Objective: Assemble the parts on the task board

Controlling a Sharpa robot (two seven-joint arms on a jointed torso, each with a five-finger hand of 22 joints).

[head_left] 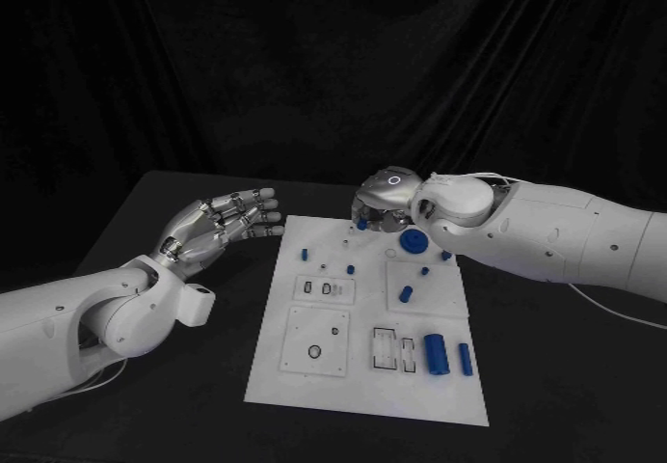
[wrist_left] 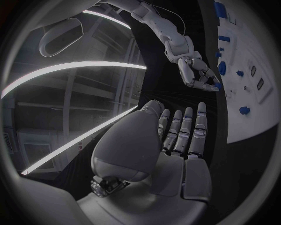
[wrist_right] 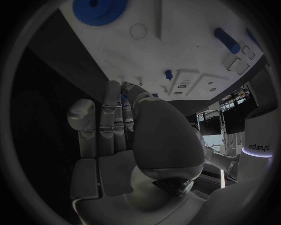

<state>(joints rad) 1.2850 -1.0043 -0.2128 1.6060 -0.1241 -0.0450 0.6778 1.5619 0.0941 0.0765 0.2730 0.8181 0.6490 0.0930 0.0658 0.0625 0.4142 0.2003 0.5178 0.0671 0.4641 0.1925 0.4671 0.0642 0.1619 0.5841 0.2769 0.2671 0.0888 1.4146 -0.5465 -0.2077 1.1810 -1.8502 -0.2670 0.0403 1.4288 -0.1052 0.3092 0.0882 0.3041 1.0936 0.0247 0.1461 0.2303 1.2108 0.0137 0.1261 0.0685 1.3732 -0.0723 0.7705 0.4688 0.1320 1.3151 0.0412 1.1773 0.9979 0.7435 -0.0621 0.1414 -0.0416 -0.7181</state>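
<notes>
The white task board lies in the middle of the black table. My right hand hangs over its far edge and pinches a small blue part between thumb and fingertips; the left wrist view shows the same pinch. Whether the part touches the board I cannot tell. A blue gear lies just beside that hand, seen too in the right wrist view. My left hand hovers off the board's far left corner, fingers straight and apart, holding nothing.
Two long blue pegs lie near the board's right front. A shorter peg and small blue studs sit mid-board among rectangular recesses. Bare black table flanks the board.
</notes>
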